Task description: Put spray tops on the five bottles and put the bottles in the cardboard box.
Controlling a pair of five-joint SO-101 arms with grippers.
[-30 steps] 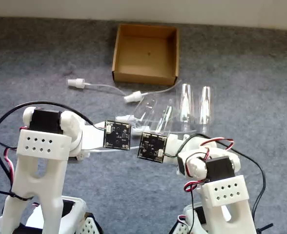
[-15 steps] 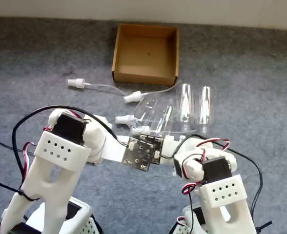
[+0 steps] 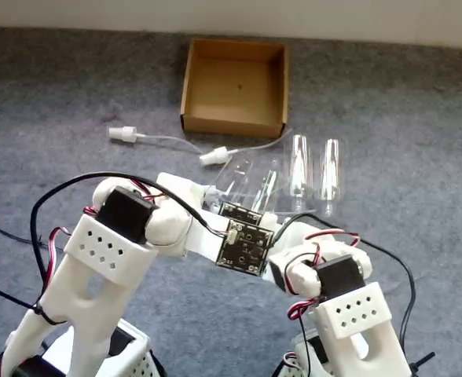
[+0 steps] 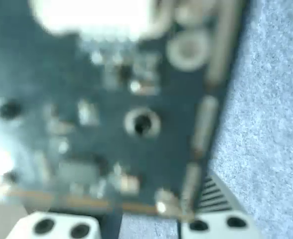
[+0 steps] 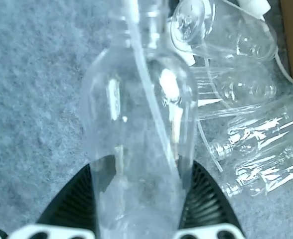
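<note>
My right gripper [image 5: 139, 174] is shut on a clear bottle [image 5: 139, 114], black fingers [image 5: 69, 196] on both sides of its body. A thin tube [image 5: 136, 45] runs down through the bottle's neck. Four more clear bottles [image 5: 226, 35] [image 5: 238, 89] [image 5: 261, 134] lie just beyond it on the carpet. From above, the left arm's wrist [image 3: 245, 245] lies across the right arm's wrist. In the left wrist view a circuit board [image 4: 116, 114] sits right against the camera. The open cardboard box [image 3: 235, 86] stands at the back. Two spray tops [image 3: 122, 133] [image 3: 214, 157] with long tubes lie in front of it.
Bottles [image 3: 298, 173] [image 3: 331, 177] [image 3: 243, 177] lie side by side between the box and the arms. Grey carpet [image 3: 419, 157] covers the table. Black cables [image 3: 34, 220] loop beside both arm bases.
The left arm has swung right and forward, and its wrist now overlaps the right arm's wrist. The right arm has shifted slightly. The loose bottles, tops and box have stayed put.
</note>
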